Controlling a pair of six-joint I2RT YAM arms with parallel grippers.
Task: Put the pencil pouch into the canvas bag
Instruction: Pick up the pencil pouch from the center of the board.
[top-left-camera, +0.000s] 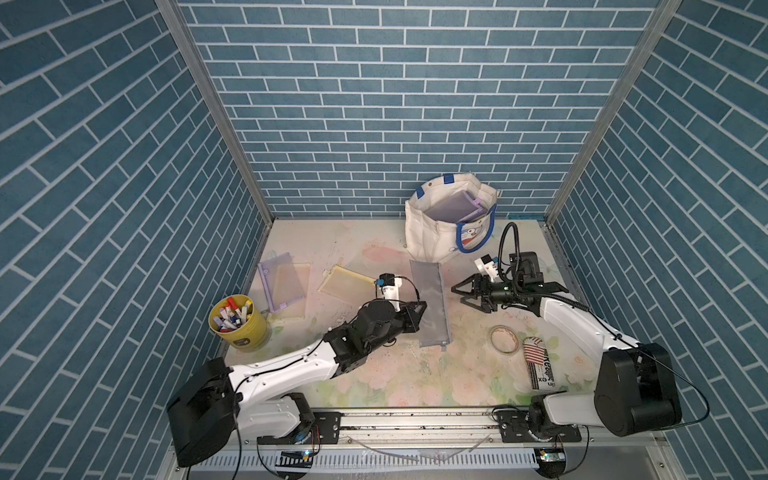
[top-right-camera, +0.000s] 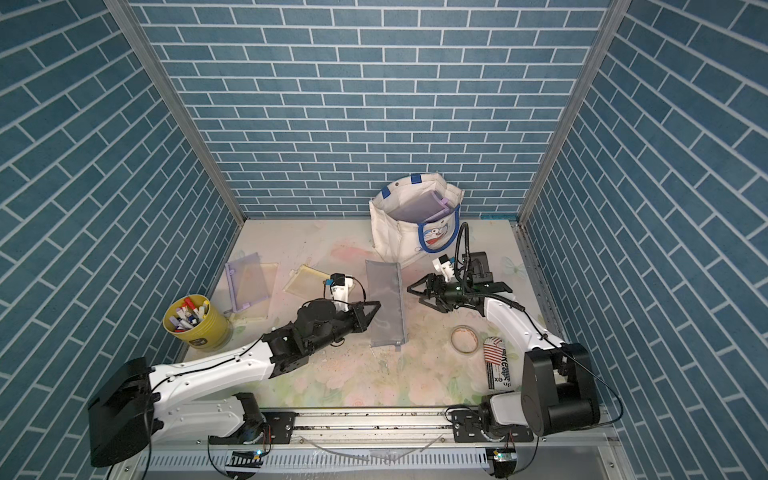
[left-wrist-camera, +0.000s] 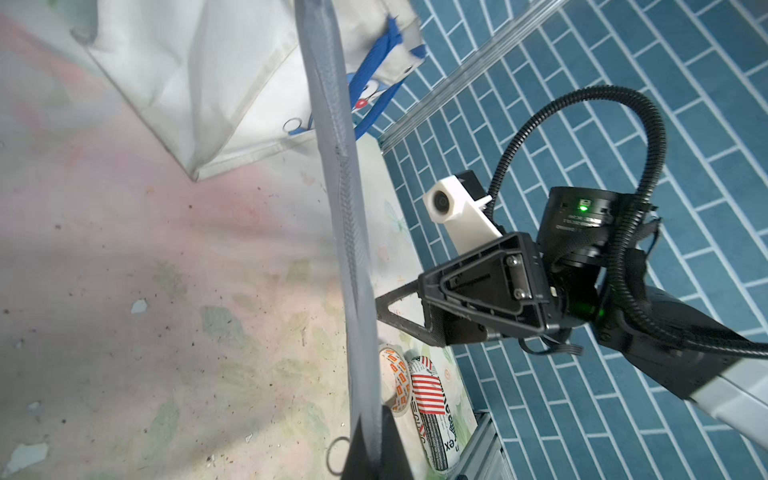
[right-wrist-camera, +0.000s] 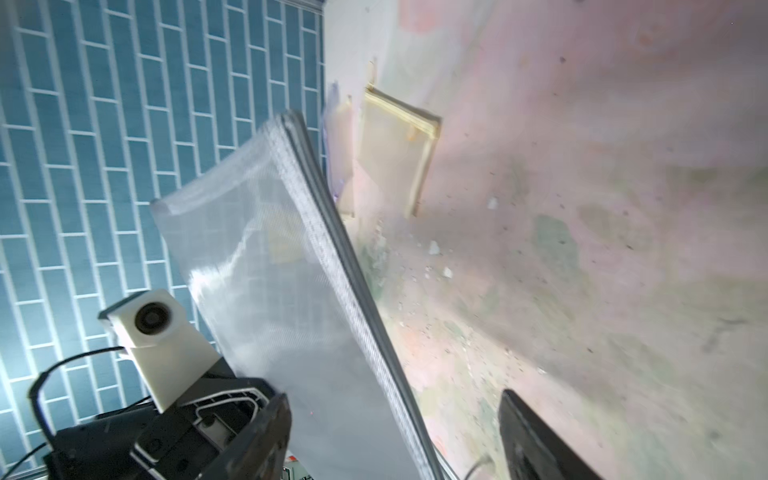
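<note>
The pencil pouch (top-left-camera: 432, 307), a long grey mesh sleeve with a zipper along 1 edge, is tilted up off the table, 1 long side pinched in the closed left gripper (top-left-camera: 420, 308). It sits just in front of the canvas bag (top-left-camera: 424, 239), outside it. The bag is cream-white with blue handles and a cat print, and it stands upright, mouth open, by the back wall.

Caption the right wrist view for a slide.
Grey mesh zip pouch, tilted up, before the open right end effector.

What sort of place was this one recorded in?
Probably a lab test cell: printed brick panels on aluminium posts enclose a floral tabletop, with left arm and right arm mounted on a front rail.
</note>
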